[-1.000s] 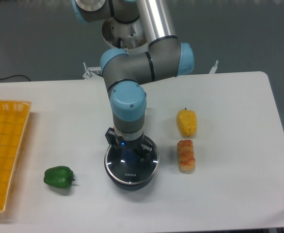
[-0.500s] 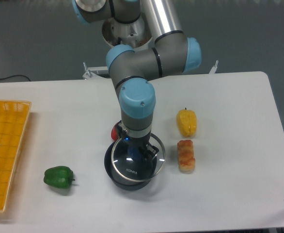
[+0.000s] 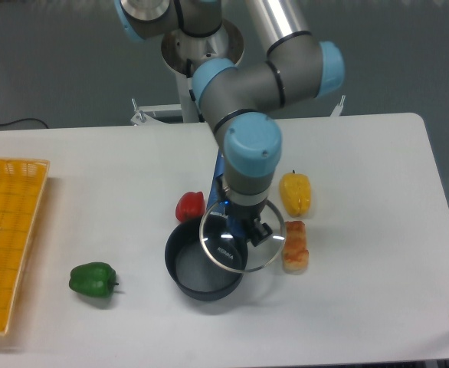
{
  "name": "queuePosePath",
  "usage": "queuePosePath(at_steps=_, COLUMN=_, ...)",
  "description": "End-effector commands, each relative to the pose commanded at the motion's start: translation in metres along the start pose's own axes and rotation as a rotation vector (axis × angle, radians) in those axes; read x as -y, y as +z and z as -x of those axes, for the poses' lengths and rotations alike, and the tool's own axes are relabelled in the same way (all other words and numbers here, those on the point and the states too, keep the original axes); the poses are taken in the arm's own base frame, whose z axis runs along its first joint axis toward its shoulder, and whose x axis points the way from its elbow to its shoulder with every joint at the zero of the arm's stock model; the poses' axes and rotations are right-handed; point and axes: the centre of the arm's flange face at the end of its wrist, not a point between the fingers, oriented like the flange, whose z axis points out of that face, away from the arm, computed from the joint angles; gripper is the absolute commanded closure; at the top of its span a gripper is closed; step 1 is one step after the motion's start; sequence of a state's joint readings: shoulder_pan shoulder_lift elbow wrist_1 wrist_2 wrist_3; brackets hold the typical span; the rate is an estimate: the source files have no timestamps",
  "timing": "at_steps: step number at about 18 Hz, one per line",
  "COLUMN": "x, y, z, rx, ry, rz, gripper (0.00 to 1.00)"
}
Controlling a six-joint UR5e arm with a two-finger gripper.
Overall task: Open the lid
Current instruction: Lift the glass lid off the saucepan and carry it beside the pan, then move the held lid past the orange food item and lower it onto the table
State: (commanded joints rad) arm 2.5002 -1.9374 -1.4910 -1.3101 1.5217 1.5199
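The lid (image 3: 226, 251), a clear glass disc with a metal rim, hangs in the air, shifted right of the dark blue saucepan (image 3: 201, 267) and overlapping its right edge. My gripper (image 3: 244, 228) points straight down and is shut on the lid's central knob, which the fingers mostly hide. The saucepan stands uncovered on the white table (image 3: 362, 176) and looks empty inside.
A red pepper (image 3: 190, 206) lies just behind the saucepan. A yellow pepper (image 3: 295, 193) and an orange breaded food piece (image 3: 294, 246) sit right of the lid. A green pepper (image 3: 93, 279) is at the left, beside a yellow basket (image 3: 6, 238).
The gripper has lifted the lid off the saucepan and carried it to the right. The pan's inside and the red pepper behind it have come into view.
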Motion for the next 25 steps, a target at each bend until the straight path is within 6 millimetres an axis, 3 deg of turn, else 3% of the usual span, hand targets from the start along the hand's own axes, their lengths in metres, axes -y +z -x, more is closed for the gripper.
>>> queuePosePath(at_steps=7, x=-0.054, y=-0.006, z=0.022, rx=0.066, ry=0.046, rz=-0.002, gripper=0.40)
queuePosePath(at_steps=10, x=-0.065, y=-0.007, z=0.028, rx=0.091, ry=0.061, rz=0.001, gripper=0.40)
queuePosePath(at_steps=16, x=-0.093, y=0.019, z=0.045, rx=0.103, ry=0.066, rz=0.010, gripper=0.40)
queuePosePath(at_steps=25, x=-0.139, y=0.035, z=0.056, rx=0.097, ry=0.053, rz=0.025, gripper=0.40)
